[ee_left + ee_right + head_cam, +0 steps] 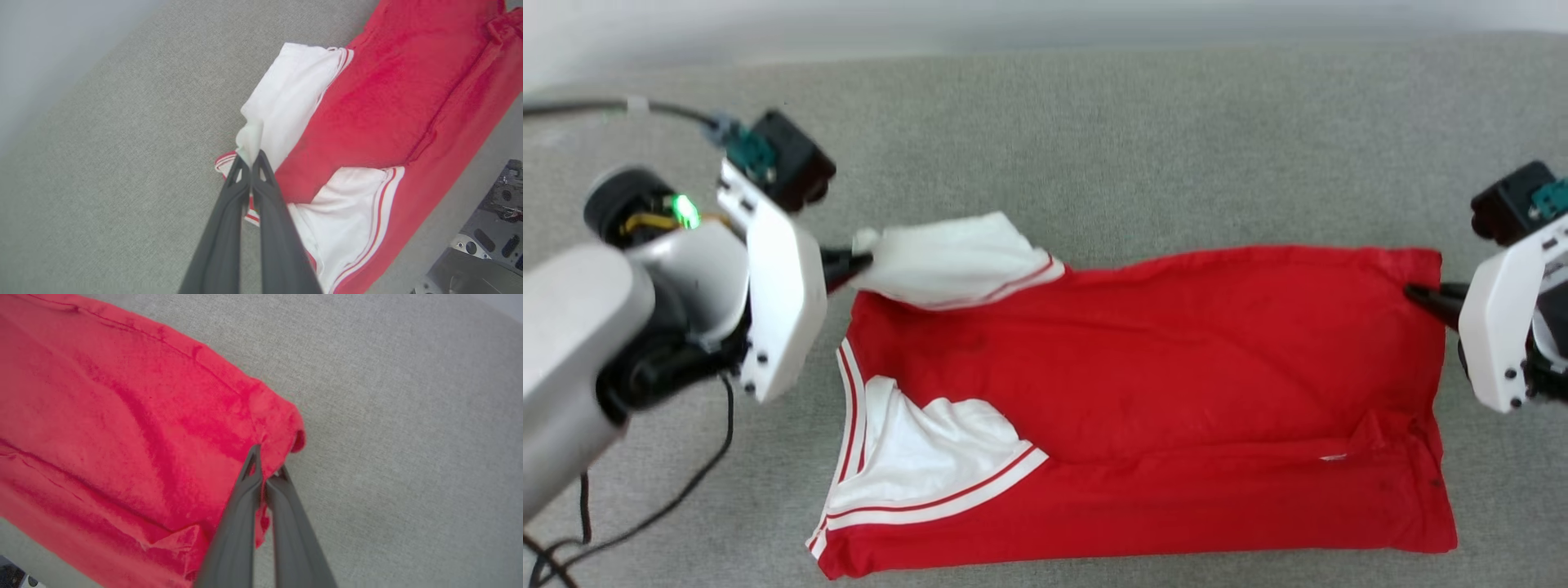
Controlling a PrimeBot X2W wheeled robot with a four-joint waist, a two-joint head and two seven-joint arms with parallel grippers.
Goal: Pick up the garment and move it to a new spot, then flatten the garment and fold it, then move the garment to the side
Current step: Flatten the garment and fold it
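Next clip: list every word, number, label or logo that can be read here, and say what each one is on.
No legible text in any view.
On the red jersey T-shirt, the side facing up shows no letters or numbers.
On the small white patch near its hem, maybe a label: too small to read.

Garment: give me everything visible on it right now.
The garment is a red, soft-looking jersey tee with white short sleeves and red-white striped trim; the upturned side is plain red. It lies spread but creased on the grey fabric surface, sleeves toward the robot's left, hem right. The left gripper has its jaws shut on the far sleeve's tip, the right gripper on the far hem corner.
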